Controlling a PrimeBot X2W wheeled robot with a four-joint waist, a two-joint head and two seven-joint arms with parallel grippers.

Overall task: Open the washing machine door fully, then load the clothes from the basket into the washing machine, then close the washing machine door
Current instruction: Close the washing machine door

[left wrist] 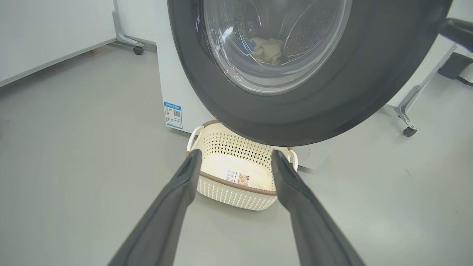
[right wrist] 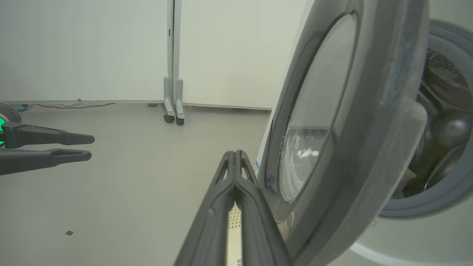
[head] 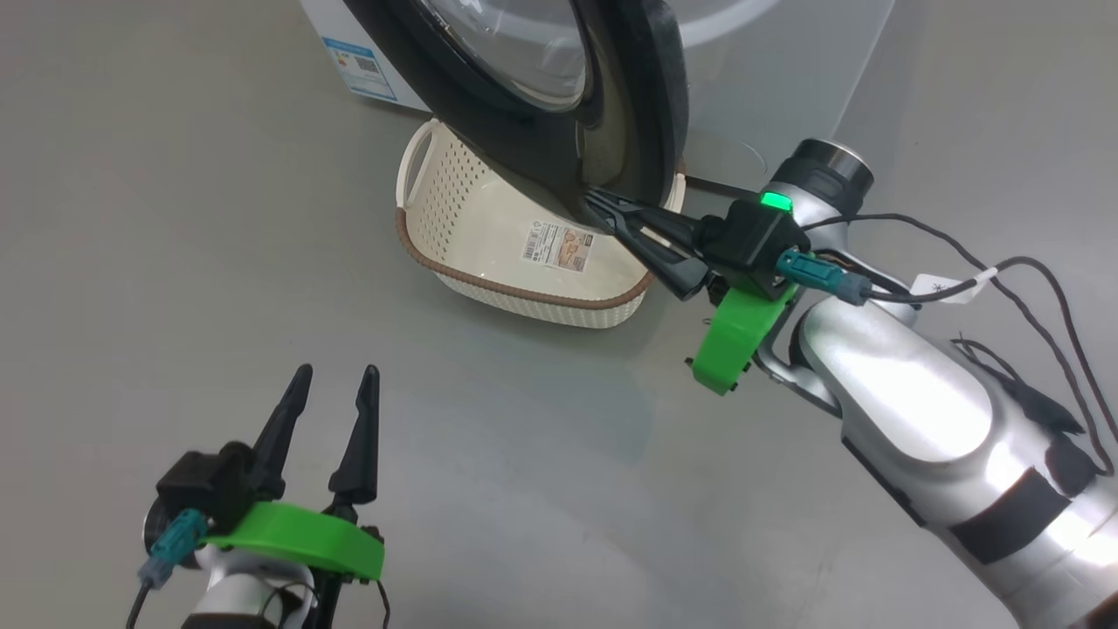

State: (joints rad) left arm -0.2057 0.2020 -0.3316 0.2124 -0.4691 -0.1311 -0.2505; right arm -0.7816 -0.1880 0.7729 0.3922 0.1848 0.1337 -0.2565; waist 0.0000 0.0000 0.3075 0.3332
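Left gripper (head: pixel 337 374) idle, jaws spread; cream perforated plastic basket (head: pixel 454 188) empty, pale yellow clothes (left wrist: pixel 268 50) inside white washing machine (left wrist: pixel 173 92), so closing step: right gripper (right wrist: pixel 234 155), jaws pressed together at half-open black-rimmed round glass door (head: pixel 646 105), likely must push it shut.

It looked like a lab or test space. White partition panels (right wrist: pixel 92 48) stood on castor feet (right wrist: pixel 173 111) over a plain grey floor (head: pixel 131 262), with the washing machine (left wrist: pixel 173 81) standing among them.
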